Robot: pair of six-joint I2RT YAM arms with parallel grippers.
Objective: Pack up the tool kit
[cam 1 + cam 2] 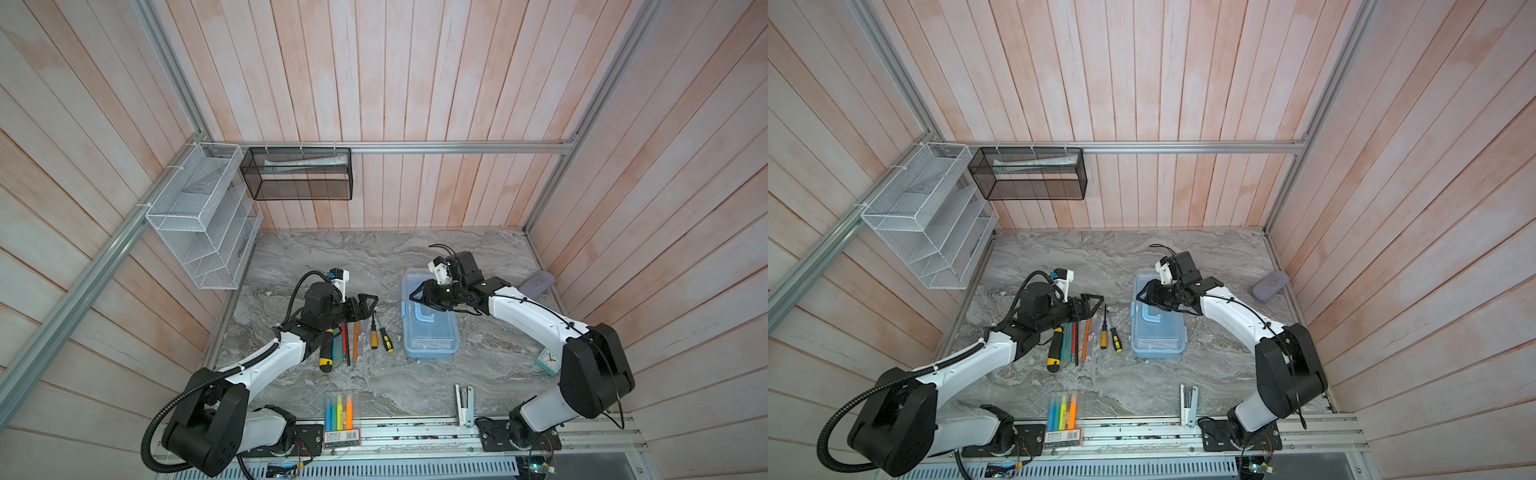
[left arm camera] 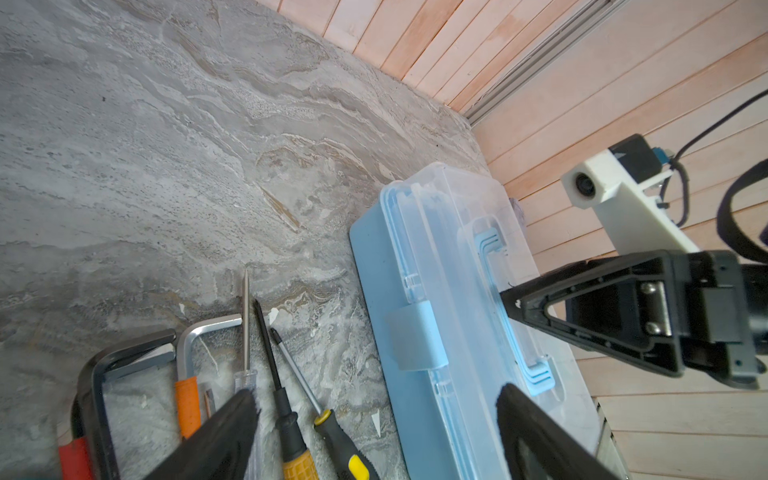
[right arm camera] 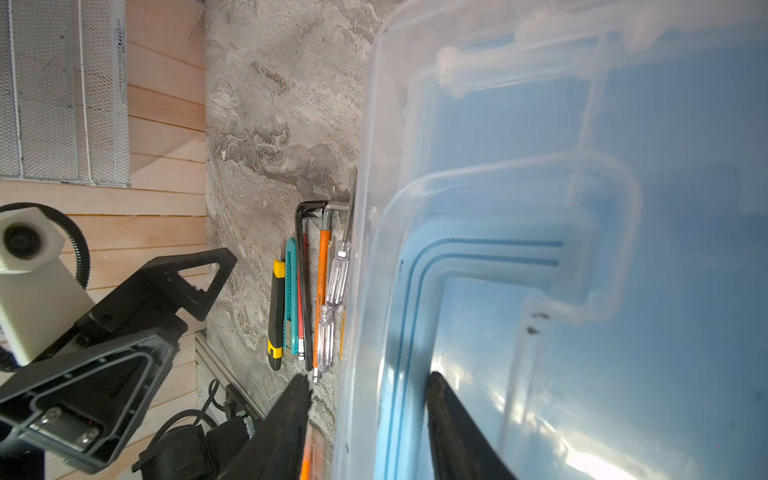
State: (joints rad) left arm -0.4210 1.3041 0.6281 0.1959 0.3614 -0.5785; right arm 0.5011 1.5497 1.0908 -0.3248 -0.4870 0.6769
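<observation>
The tool kit box (image 1: 432,332) (image 1: 1156,336) is light blue, and its clear lid is down with the blue handle (image 2: 515,345) lying flat. Left of it on the table lie a yellow-black utility knife (image 1: 326,353), hex keys (image 2: 195,340) and screwdrivers (image 1: 380,338) (image 1: 1108,338) in a row. My left gripper (image 1: 370,303) (image 2: 378,399) hangs open over the tool tips, holding nothing. My right gripper (image 1: 417,301) (image 3: 370,380) sits low over the lid. Its jaws stand apart, one finger off the lid's long edge and one inside the handle.
A clear pack of highlighters (image 1: 341,411) and a white stapler (image 1: 464,405) lie near the front rail. A teal clock (image 1: 548,359) and a grey-purple pouch (image 1: 538,282) sit by the right wall. A white mesh rack (image 1: 199,224) and a black mesh basket (image 1: 299,178) hang at the back left.
</observation>
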